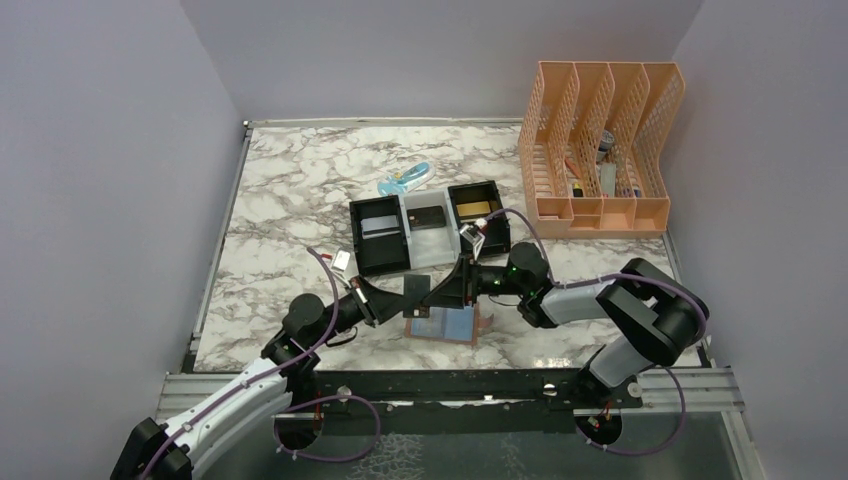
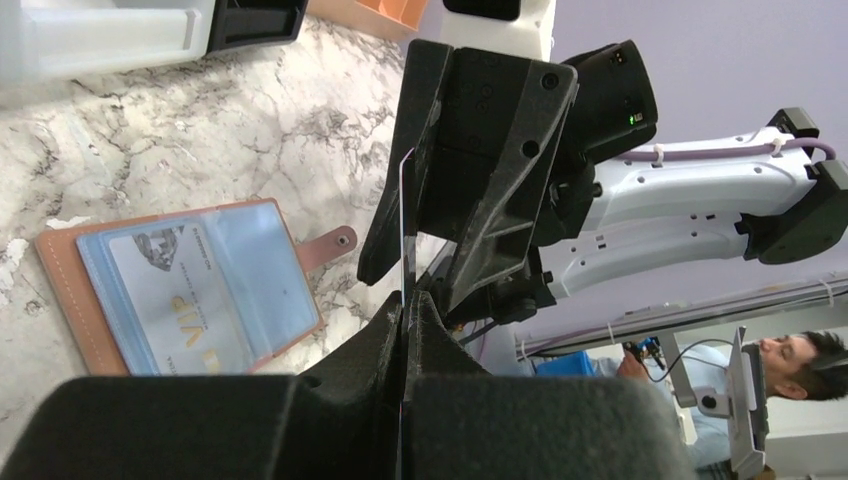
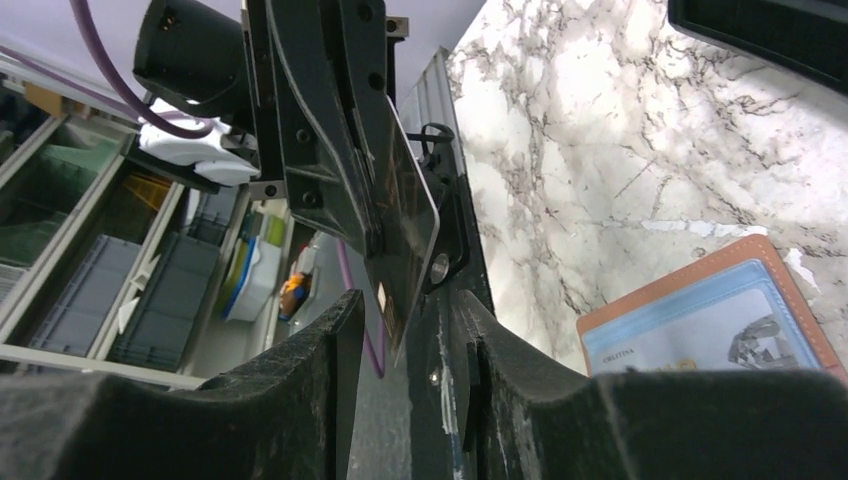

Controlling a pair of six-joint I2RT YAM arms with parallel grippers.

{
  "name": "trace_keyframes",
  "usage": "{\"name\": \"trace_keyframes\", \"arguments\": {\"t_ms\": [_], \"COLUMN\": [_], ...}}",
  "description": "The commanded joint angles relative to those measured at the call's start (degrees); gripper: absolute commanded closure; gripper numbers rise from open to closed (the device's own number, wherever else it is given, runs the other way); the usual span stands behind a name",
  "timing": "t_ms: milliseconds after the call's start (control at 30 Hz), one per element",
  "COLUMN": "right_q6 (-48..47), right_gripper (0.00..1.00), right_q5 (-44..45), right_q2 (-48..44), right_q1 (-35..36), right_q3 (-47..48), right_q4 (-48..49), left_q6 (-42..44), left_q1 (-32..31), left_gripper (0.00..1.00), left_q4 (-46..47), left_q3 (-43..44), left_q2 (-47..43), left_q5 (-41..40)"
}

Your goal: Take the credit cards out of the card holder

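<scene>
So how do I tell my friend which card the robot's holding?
Find the marble table's near side, where the left gripper and right gripper meet by the open brown card holder. The dark card sits between them, the only card in the air.

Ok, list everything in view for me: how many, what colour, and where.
card holder: one, tan, lying open near the arms
pale card: one, in its pocket
dark card: one, held flat between the claws
grey card, black card, gold card: one each, in separate tray compartments
tray: one, black-and-white, mid-table
blue object: one, behind tray
file rack: one, orange, far right
table: marble
left claw: shut on dark card
right claw: open around it
</scene>
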Motion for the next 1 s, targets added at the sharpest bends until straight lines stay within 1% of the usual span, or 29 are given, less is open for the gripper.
{"name": "trace_keyframes", "arguments": {"t_ms": [0, 100, 233, 300, 433, 533, 600, 667, 700, 767, 800, 833, 900, 933, 967], "right_q6": [3.03, 4.12, 6.12, 7.69, 9.54, 8.83, 8.31, 8.48, 9.04, 10.41, 10.63, 10.67, 9.94, 9.15, 7.94], "right_gripper": [0.65, 0.69, 0.79, 0.82, 0.83, 0.78, 0.79, 0.84, 0.89, 0.93, 0.97, 0.99, 0.99, 0.99, 0.99], "right_q5": [-2.42, -2.34, -2.63, -3.33, -4.15, -4.13, -3.95, -4.11, -3.88, -1.98, -1.47, -1.51, -1.32, -1.19, -0.65], "right_q2": [1.97, 2.86, 4.58, 5.47, 6.09, 5.29, 4.74, 4.51, 4.35, 3.72, 3.38, 2.89, 1.34, 0.33, -1.4], "right_q1": [-0.01, -0.01, 0.01, 0.04, 0.0, 0.04, 0.04, 0.01, 0.02, 0.06, 0.0, 0.03, 0.0, 0.02, 0.02], "right_q3": [2.28, 3.17, 3.7, 3.69, 2.82, 2.03, 1.42, 1.15, 0.82, -0.45, -0.7, -0.7, -0.76, -0.6, -0.54], "right_q4": [6.71, 7.48, 9.24, 11.17, 13.99, 12.88, 12.24, 12.13, 12.55, 14.37, 14.68, 14.69, 13.89, 12.67, 10.78], "left_q6": [-0.8, -1.07, -1.35, -1.46, -1.82, -1.96, -2.01, -1.92, -1.81, -1.85, -1.85, -1.79, -1.85, -1.72, -1.5], "left_q1": [0.14, 0.18, 0.18, 0.18, 0.18, 0.18, 0.18, 0.16, 0.18, 0.18, 0.18, 0.18, 0.18, 0.12, 0.18], "left_gripper": [1.0, 1.0, 1.0, 1.0, 1.0, 1.0, 1.0, 1.0, 1.0, 1.0, 1.0, 1.0, 1.0, 0.93, 0.76], "left_q4": [3.71, 4.54, 5.49, 5.77, 5.96, 6.09, 6.12, 6.14, 6.18, 6.16, 6.18, 6.18, 6.18, 6.14, 6.1], "left_q3": [-0.81, -1.09, -1.1, -1.06, -1.25, -1.51, -1.63, -1.72, -1.72, -1.8, -1.76, -1.72, -1.83, -1.87, -1.98], "left_q2": [1.09, 0.83, 0.61, 0.59, 0.44, -0.3, -0.82, -1.19, -1.27, -1.4, -1.43, -1.4, -1.26, -1.12, -1.06], "left_q5": [3.62, 3.61, 3.6, 3.53, 2.88, 1.94, 1.43, 1.26, 1.25, 1.23, 1.27, 1.38, 1.71, 1.81, 1.86]}}
